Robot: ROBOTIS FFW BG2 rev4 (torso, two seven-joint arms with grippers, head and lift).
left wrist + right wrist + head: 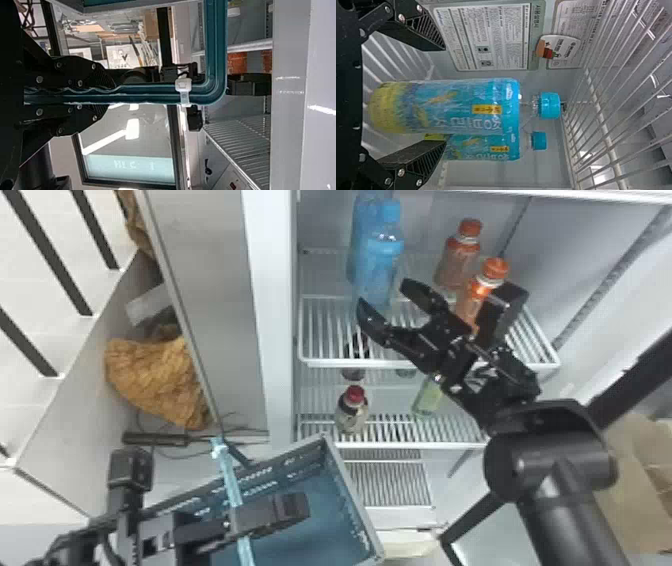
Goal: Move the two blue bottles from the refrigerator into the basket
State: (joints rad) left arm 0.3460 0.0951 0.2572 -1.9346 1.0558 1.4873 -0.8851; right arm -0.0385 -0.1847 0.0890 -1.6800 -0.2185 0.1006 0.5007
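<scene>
"So, where are the two blue bottles?"

"Upright in the fridge (pixel 277 315), on the upper shelf (pixel 320 362). The front bottle (pixel 377 265) partly covers the rear bottle (pixel 357 245) in the head view"

"And the right gripper (pixel 382 292)?"

"It's at the front bottle, jaws spread wide. In the right wrist view the front bottle stands in the space between them, with a gap on one side. On the other side, that jaw overlaps the rear bottle in the picture, and I can't tell if it touches either one. I see no grip on anything"

"What about the left gripper (pixel 295 510)?"

"Over the basket (pixel 352 495), jaws closed on its teal handle (pixel 232 480). The left wrist view shows the handle pinched between them, with a white tie (pixel 183 92) around it farther along. The basket sits low, in front of the fridge"

"Anything else in the fridge?"

"Two orange bottles on the upper shelf, one (pixel 457 260) behind the other (pixel 480 290), to the right of the blue pair. On the shelf below are a red-capped bottle (pixel 352 415) and a green bottle (pixel 427 400), well apart"
</scene>
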